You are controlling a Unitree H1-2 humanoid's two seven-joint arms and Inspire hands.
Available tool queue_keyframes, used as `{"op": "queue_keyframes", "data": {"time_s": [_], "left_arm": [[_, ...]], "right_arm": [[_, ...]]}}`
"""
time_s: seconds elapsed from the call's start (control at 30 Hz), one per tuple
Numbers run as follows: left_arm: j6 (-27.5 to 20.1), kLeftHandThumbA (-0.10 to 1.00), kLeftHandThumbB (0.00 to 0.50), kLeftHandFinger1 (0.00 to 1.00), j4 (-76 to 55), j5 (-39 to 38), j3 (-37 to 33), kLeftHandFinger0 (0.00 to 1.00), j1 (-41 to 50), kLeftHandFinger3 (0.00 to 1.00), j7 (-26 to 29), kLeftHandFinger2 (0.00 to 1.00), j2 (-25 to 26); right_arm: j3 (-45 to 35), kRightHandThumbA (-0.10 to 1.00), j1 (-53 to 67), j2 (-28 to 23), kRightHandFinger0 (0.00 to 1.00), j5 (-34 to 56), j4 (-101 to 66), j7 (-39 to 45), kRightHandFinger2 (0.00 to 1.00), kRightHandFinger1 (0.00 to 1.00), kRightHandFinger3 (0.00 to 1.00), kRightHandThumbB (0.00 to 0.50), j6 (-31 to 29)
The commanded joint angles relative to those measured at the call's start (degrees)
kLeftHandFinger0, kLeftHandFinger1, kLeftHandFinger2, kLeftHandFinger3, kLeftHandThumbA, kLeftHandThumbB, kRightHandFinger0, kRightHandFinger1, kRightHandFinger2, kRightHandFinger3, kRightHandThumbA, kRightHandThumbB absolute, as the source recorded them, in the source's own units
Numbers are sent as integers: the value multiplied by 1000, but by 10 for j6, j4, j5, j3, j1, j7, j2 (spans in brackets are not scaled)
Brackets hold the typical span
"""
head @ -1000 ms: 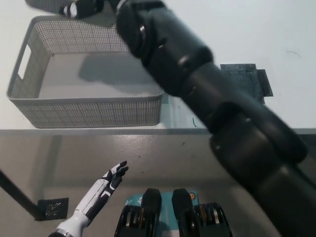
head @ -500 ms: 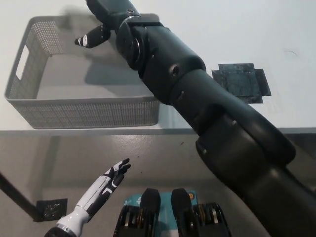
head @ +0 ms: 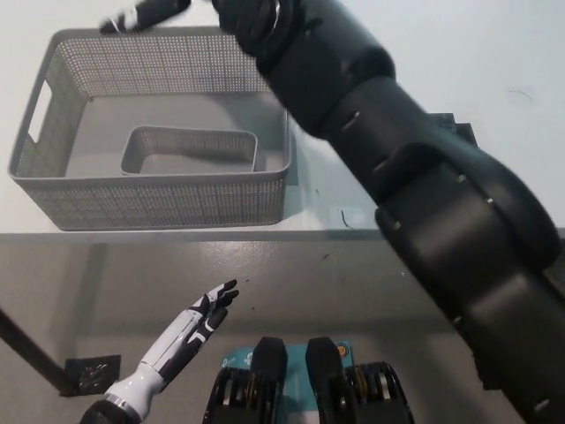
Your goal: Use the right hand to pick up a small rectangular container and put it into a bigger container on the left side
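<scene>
small container: small grey perforated rectangular basket (head: 189, 150) sits upright inside the large grey mesh plastic basket (head: 159, 201), on its floor toward the near wall, right of centre. Placement looks done.
big container: on the white counter (head: 494, 62), left side, handle cut-out on its left wall.
right hand: black right hand (head: 146, 12) at the top edge, above the far rim of the large basket; empty, fingers stretched out, partly cropped and blurred. Forearm runs diagonally over the basket's right corner.
left hand: white left hand (head: 196, 322) rests low at lower left, below the counter edge, fingers straight and apart, holding nothing.
step in hand: judged as retreat after release. Lift clear of the far rim before swinging right, so arm or fingers don't catch the mesh wall and drag the basket. Keep the forearm off the right corner.
vs earlier: half a second ago the small basket was not yet on the large basket's floor; now it lies in plain view inside. Hand has moved from over the interior up past the far rim.
other: dark square patch (head: 459, 128) on the counter, mostly hidden behind the arm.
</scene>
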Motion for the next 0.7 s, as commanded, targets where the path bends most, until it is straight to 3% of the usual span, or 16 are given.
{"op": "queue_keyframes", "data": {"time_s": [0.0,0.07,0.23,0.3,0.37,0.4,0.5,0.6,0.67], "left_arm": [[-4,1000,317,1000,-8,-2,0,1000,-10,1000,-8,1000,8],[-4,1000,316,1000,-10,-3,1,1000,-11,1000,-8,1000,10],[-6,1000,319,1000,-4,-3,2,1000,-14,1000,-9,1000,14],[-7,1000,318,1000,-2,-3,2,1000,-14,1000,-9,1000,13],[-10,1000,314,1000,-1,-2,3,1000,-12,1000,-7,1000,15],[-9,1000,311,1000,-3,1,3,1000,-12,1000,-6,1000,17],[-10,1000,302,1000,5,-1,3,1000,-18,1000,-7,1000,13],[-10,1000,308,1000,12,-2,1,1000,-22,1000,-7,1000,9],[-15,1000,307,1000,20,-1,-1,1000,-24,1000,-6,1000,6]], "right_arm": [[-68,1000,-39,-60,1000,97,-124,20,1000,1000,1000,465,-57],[-95,1000,-15,-87,1000,121,-223,37,1000,1000,1000,431,-34],[-133,1000,65,-201,1000,86,-511,43,1000,1000,1000,416,57],[-157,1000,109,-242,1000,82,-607,49,1000,1000,1000,423,67],[-182,1000,156,-270,1000,96,-677,55,1000,1000,1000,383,63],[-206,1000,202,-290,1000,104,-742,57,1000,1000,1000,388,68],[-254,1000,277,-307,1000,137,-834,47,1000,1000,1000,438,70],[-298,1000,420,-309,1000,186,-998,46,1000,1000,1000,363,79],[-304,1000,493,-301,1000,210,-1054,35,1000,1000,1000,388,63]]}}
